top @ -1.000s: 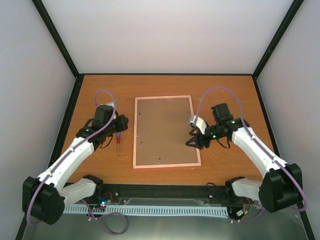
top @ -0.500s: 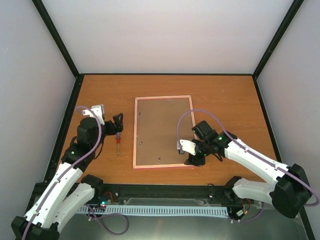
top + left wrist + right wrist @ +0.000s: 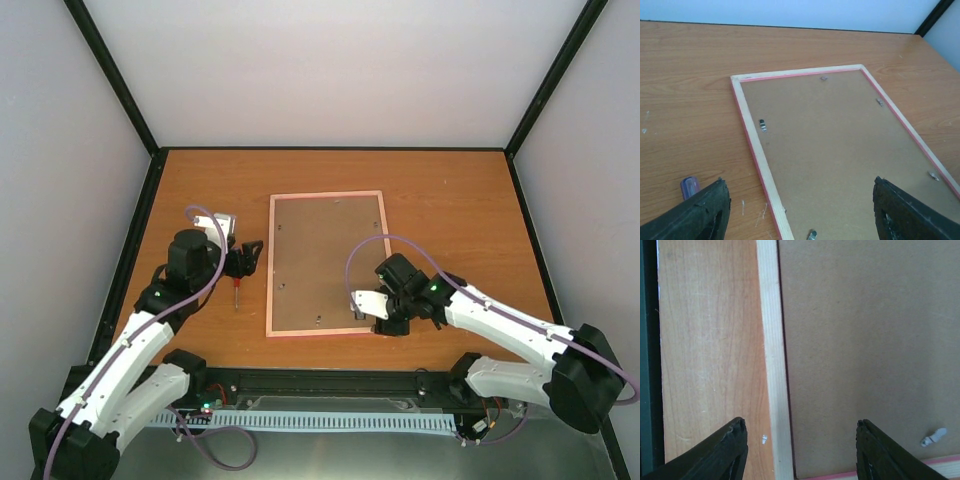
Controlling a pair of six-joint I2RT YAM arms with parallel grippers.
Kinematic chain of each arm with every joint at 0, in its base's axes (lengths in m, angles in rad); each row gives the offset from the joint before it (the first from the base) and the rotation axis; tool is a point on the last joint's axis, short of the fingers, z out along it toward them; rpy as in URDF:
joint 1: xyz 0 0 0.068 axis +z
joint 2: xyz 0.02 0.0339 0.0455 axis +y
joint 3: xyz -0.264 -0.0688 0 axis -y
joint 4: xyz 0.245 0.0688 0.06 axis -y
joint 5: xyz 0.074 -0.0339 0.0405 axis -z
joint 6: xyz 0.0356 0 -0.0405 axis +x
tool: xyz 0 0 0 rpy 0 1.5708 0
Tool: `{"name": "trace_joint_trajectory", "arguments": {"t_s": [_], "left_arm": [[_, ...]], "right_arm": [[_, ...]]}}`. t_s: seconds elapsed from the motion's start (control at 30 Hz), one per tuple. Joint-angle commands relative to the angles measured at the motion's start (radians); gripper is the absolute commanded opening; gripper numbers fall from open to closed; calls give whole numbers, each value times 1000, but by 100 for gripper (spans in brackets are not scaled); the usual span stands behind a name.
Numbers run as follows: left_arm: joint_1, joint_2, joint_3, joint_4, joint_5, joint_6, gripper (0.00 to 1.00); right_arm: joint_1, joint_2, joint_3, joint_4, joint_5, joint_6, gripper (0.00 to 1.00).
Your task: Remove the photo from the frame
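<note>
Right tool (image 3: 800, 425) spread, empty, over near corner of frame (image 3: 772, 340); backing board (image 3: 865, 330) faces up, photo hidden under it. Left tool (image 3: 800, 200) spread too, frame just ahead. Best next, prob.: swivel clip (image 3: 932, 437) aside w/ one fingertip, no prying.

Bright, even, diffuse light, faint shadows; the left claw (image 3: 800, 202) looks slightly blurred.

The overhead view looks steeply down from high at the near side, taking in the whole worktop (image 3: 450, 200) and the frame (image 3: 327, 265). The left wrist view looks low and obliquely across the frame from its left side. The right wrist view faces straight down, close over the frame's near right corner. All three views share the frame.
</note>
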Motion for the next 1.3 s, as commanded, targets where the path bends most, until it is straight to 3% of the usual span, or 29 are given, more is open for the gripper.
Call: {"name": "trace_joint_trajectory", "arguments": {"t_s": [0.0,0.33,0.9,1.27], "left_arm": [[6,-33,15,48,63,38,78],[6,-12,19,48,90,48,76],[6,-15,19,50,87,47,73],[6,-18,21,46,75,44,74]], "right_arm": [[35,28,-45,54,35,-10,58],[49,116,-90,139,76,-8,49],[78,162,-103,131,66,-28,37],[113,251,-109,161,170,0,30]]}}
